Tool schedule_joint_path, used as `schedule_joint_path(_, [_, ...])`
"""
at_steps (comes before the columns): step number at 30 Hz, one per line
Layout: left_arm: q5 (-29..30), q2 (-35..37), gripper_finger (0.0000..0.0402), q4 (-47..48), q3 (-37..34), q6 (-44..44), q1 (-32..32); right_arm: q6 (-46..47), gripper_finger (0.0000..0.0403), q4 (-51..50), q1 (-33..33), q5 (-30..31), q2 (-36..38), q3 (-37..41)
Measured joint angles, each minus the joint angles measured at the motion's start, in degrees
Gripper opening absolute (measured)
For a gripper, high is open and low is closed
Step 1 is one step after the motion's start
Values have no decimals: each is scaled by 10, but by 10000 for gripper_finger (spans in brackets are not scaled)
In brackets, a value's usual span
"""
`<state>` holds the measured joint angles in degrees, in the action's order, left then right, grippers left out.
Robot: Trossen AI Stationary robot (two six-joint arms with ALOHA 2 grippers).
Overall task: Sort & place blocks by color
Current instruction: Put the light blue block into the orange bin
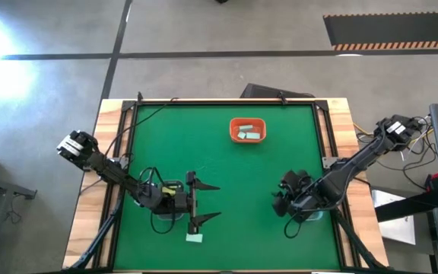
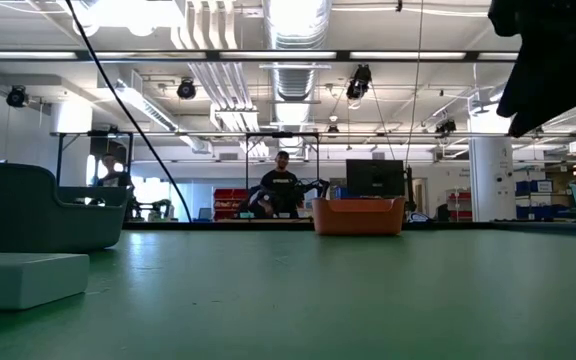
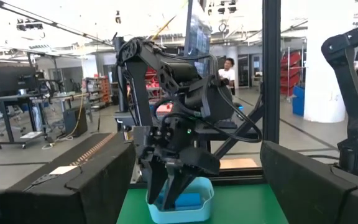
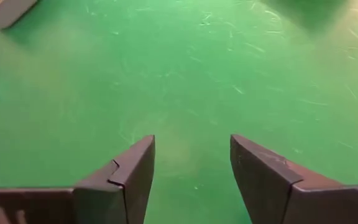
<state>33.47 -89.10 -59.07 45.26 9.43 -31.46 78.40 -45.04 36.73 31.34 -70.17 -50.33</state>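
Pale mint blocks (image 1: 249, 135) lie in the orange tray (image 1: 247, 122) at the far middle of the table. One mint block (image 1: 195, 237) lies flat on the green table near the front edge. A blue block (image 3: 190, 200) rests in the light-blue bin (image 3: 201, 211). My left gripper (image 1: 206, 203) is held level and open wide just beyond the single mint block, nothing between its fingers. My right gripper (image 4: 191, 163) stands open above bare table beside the light-blue bin, tilted downward.
A clear grey bin (image 1: 167, 192) sits under my left arm, something yellow inside it. The light-blue bin (image 1: 314, 215) is under my right arm at the front right. Bare green table lies between the two arms and the tray. A person stands in the room beyond.
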Motion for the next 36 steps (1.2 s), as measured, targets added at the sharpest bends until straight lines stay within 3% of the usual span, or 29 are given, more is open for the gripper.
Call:
schedule_joint_path(29, [0,0,329,2,-4,0,0,-44,187,15,0,13,-27,1])
schedule_joint_path(36, [-1,0,329,149,24,-49,-2,-182,187,105,0,83,-27,1])
